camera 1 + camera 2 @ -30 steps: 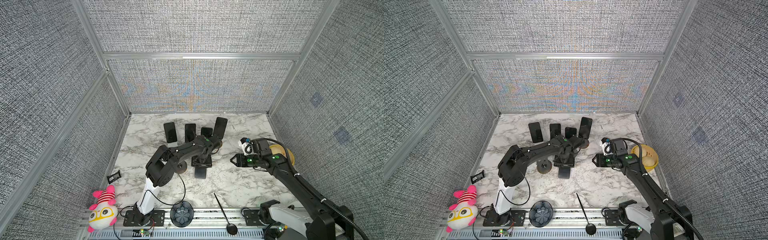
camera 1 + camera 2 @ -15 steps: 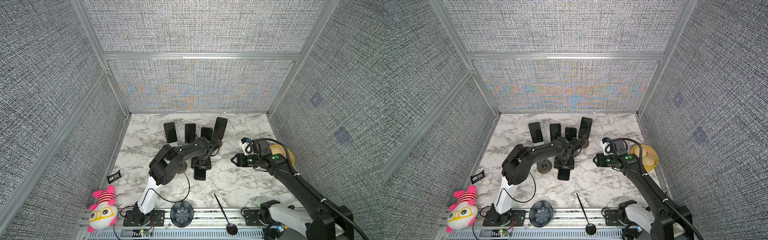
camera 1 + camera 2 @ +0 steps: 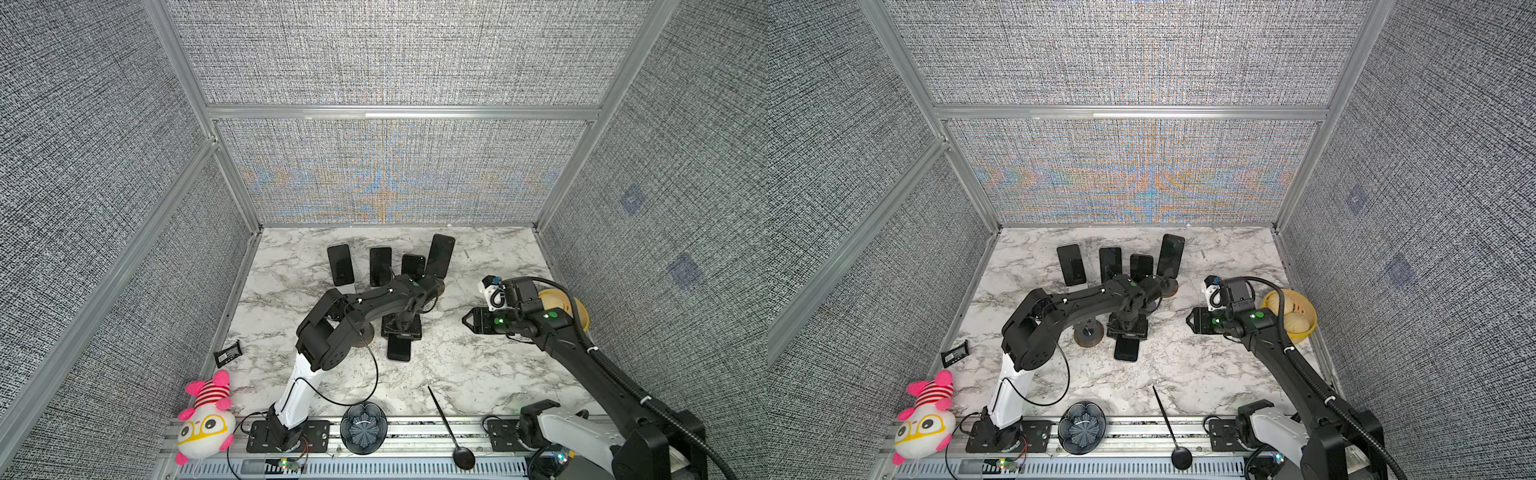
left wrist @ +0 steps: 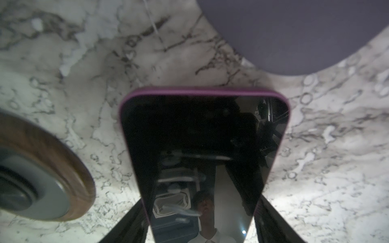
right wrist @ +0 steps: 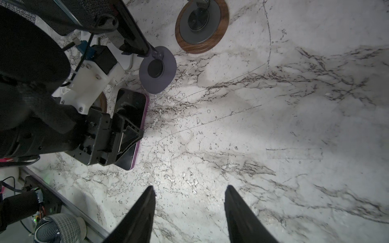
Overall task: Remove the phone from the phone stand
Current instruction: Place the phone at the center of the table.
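Phone (image 5: 131, 103) clamped in left hand (image 5: 132, 134), held low

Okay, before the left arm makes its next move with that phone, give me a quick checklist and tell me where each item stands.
1. Jaws of the left gripper closed on the long edges of the phone: ok.
2. The phone is off any stand and apart from the wood-ringed stand base: ok.
3. The phone lies flat on the marble table: cannot tell.
4. The right gripper is open, empty and clear of the phone: ok.
5. The back row of phones is upright: ok.
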{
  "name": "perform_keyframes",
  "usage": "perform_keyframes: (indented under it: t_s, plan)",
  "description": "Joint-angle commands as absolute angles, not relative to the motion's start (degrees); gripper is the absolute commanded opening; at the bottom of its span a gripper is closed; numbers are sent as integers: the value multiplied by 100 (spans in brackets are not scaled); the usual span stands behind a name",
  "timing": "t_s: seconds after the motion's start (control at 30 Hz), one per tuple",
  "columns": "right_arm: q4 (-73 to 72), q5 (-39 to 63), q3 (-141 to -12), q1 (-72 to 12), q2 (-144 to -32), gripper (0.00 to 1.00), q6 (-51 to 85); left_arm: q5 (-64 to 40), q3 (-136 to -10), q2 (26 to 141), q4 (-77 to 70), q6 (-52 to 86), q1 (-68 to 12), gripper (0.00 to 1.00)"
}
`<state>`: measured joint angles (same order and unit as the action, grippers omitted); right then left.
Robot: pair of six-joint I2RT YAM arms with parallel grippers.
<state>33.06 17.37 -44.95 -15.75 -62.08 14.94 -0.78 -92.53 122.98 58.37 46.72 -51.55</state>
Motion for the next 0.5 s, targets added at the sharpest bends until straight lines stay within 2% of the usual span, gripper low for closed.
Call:
perform_keyframes:
  t_s: [0.0, 0.27, 0.47]
  plan:
    - [3294, 1696, -4500, -1578, -6197, 55, 1538, 9, -9246, 12218, 5898, 4623, -5150, 75]
    - [3280, 1696, -4500, -1582, -6214, 58, 1569, -26, -9255, 12099, 5906, 4548, -5153, 85]
    - [3252, 1694, -4524, -1575, -6262, 59, 1576, 87, -9341, 11704, 6174, 4411, -5159, 86]
